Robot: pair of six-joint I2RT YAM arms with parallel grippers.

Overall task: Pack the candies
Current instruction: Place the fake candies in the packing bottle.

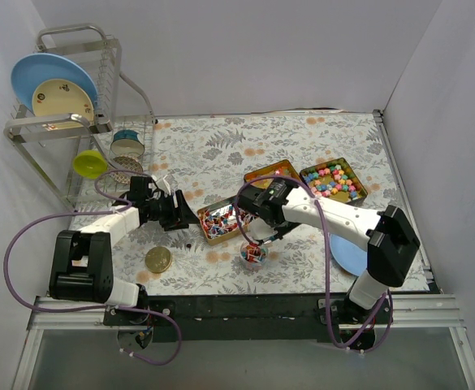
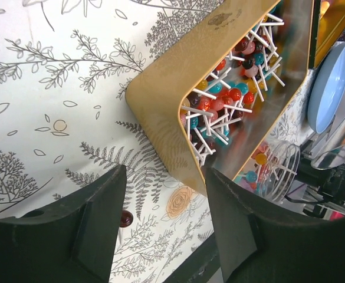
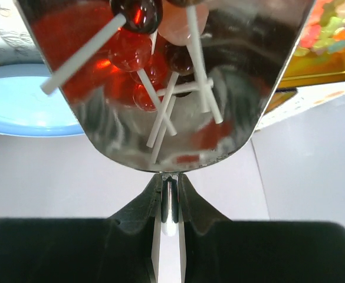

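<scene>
The candies in a gold tin (image 2: 160,88) are small lollipops (image 2: 225,106) with white sticks; the same tin (image 1: 221,221) lies mid-table. My left gripper (image 2: 163,177) is open just short of the tin's near corner, nothing between its fingers. One dark red candy (image 2: 125,219) lies loose on the cloth by the left finger. My right gripper (image 3: 169,194) is shut on the thin handle of a shiny metal scoop (image 3: 166,124) that carries several red lollipops (image 3: 131,50). The scoop hangs over a small clear jar (image 1: 253,253) with candies in it.
A tin of pastel candies (image 1: 333,180) and a tin of orange gummies (image 1: 268,173) lie behind the right arm. A round gold lid (image 1: 157,259) sits at the front left. A blue plate (image 1: 347,253) lies under the right arm. A dish rack (image 1: 66,97) stands at the far left.
</scene>
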